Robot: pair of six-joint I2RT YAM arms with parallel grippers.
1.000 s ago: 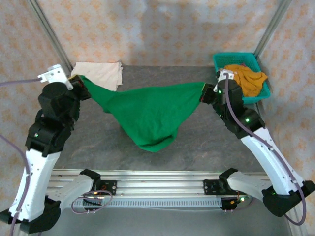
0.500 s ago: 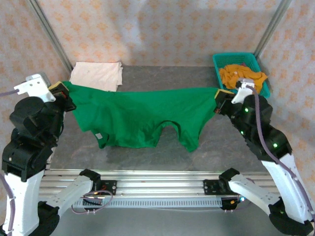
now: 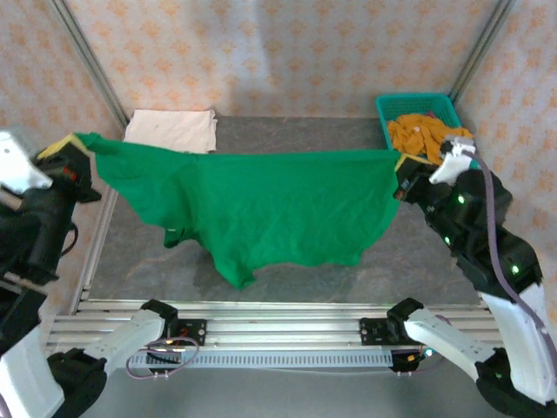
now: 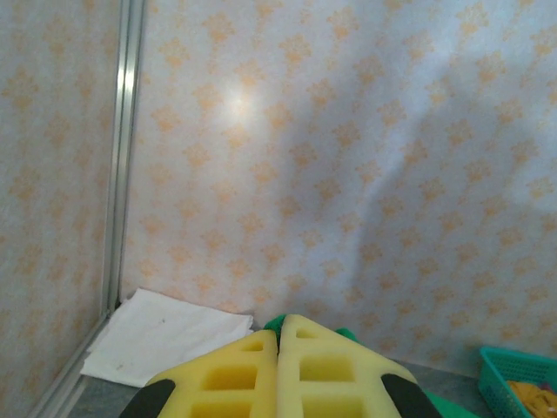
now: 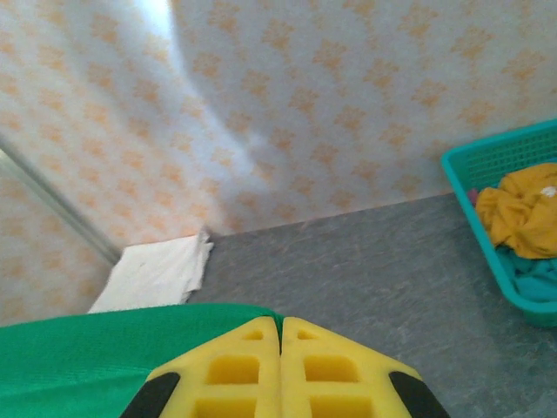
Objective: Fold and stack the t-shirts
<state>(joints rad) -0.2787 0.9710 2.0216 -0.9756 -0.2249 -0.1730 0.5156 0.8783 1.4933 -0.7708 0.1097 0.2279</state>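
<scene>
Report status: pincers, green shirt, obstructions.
Left pincer, right pincer shut on green shirt. Shirt spread taut between them. Cream shirt, basket at rear, apart.

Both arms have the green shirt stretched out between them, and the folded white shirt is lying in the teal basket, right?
Not quite: the folded white shirt lies on the table at the back left, not in the teal basket, as the top view shows. The rest holds: left gripper and right gripper hold the green shirt stretched between them.
</scene>
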